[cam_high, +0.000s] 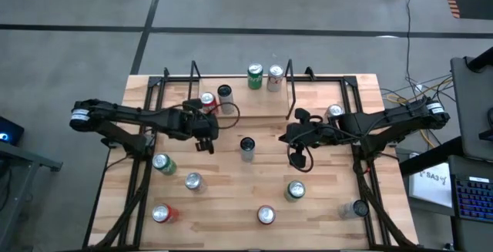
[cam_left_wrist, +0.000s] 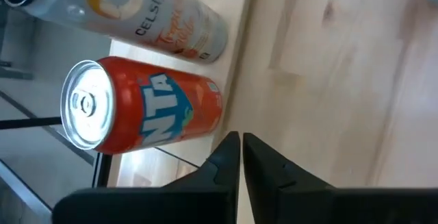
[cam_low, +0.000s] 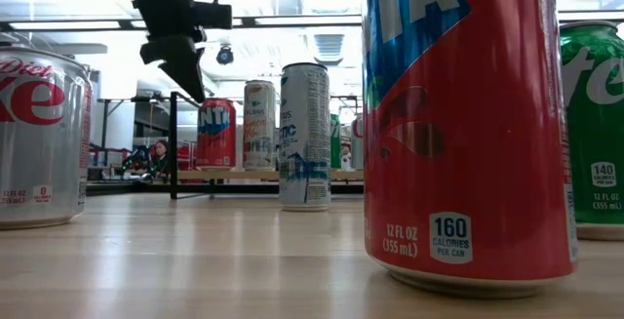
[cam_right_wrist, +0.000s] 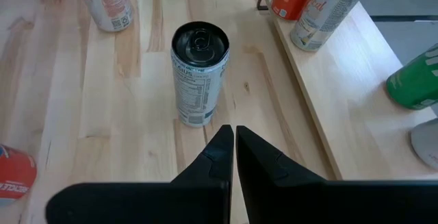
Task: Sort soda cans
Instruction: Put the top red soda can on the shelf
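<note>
Soda cans stand upright all over the wooden table [cam_high: 231,206]. My left gripper [cam_left_wrist: 241,136] is shut and empty, slanting down just short of an orange-red can [cam_left_wrist: 150,107] that stands beside a white can [cam_left_wrist: 137,11] on the raised far shelf [cam_high: 239,105]. From table height that gripper [cam_low: 200,93] hangs above and beside the same can [cam_low: 216,134]. My right gripper [cam_right_wrist: 234,128] is also shut and empty. It hovers right of mid-table, facing a tall dark-topped can [cam_right_wrist: 198,73], which also shows from above [cam_high: 246,148].
A green can [cam_high: 255,76] and a white one [cam_high: 275,77] stand at the far edge. Green [cam_high: 163,163], silver [cam_high: 193,181] and red [cam_high: 161,214] cans fill the near left. Red [cam_high: 266,216], green [cam_high: 295,191] and silver [cam_high: 357,208] cans fill the near right. Black frame posts [cam_high: 289,90] flank the shelf.
</note>
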